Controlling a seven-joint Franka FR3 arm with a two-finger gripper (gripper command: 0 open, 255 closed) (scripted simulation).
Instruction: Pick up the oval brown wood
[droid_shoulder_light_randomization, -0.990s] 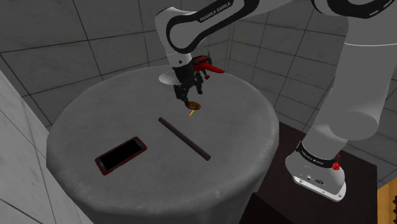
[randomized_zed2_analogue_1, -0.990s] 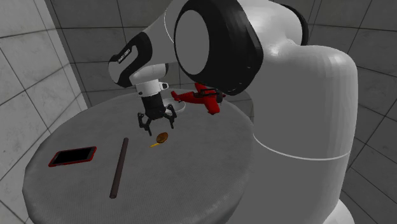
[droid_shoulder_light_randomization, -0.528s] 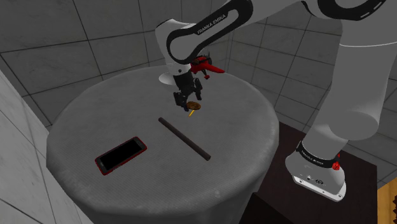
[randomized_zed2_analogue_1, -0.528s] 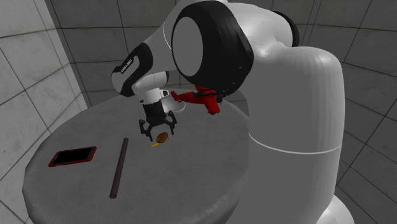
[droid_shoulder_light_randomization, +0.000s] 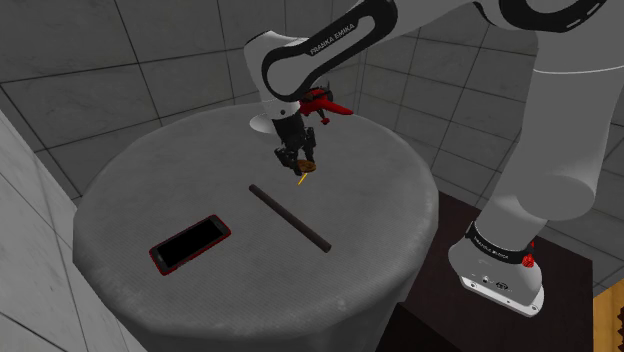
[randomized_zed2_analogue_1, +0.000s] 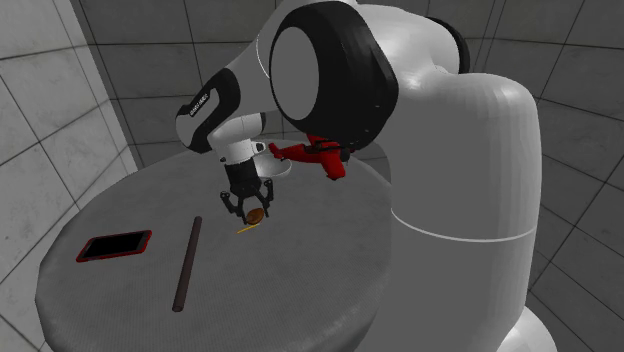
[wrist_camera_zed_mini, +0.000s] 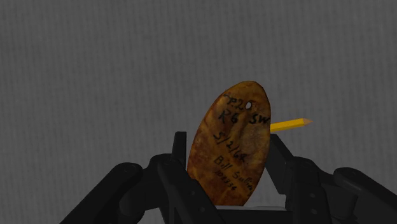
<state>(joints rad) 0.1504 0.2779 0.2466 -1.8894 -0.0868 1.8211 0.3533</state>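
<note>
We see the white arm (droid_shoulder_light_randomization: 560, 120) bending down over a round grey table (droid_shoulder_light_randomization: 390, 210). Reading the table top as a clock face in the shoulder view, a long dark rod (droid_shoulder_light_randomization: 290, 217) lies slantwise across the middle. A black phone (droid_shoulder_light_randomization: 190, 243) with a red rim lies flat towards 8 o'clock. A red toy plane (droid_shoulder_light_randomization: 327, 103) sits at the rim near 1 o'clock. Just inside it, between the centre and 1 o'clock, the black gripper (droid_shoulder_light_randomization: 300, 160) points straight down, its jaws closed on the oval brown wood (wrist_camera_zed_mini: 232, 143), one pressing each long edge. The wood bears dark handwriting. We cannot tell whether it touches the table. A thin yellow stick (wrist_camera_zed_mini: 289, 124) pokes out from behind it.
</note>
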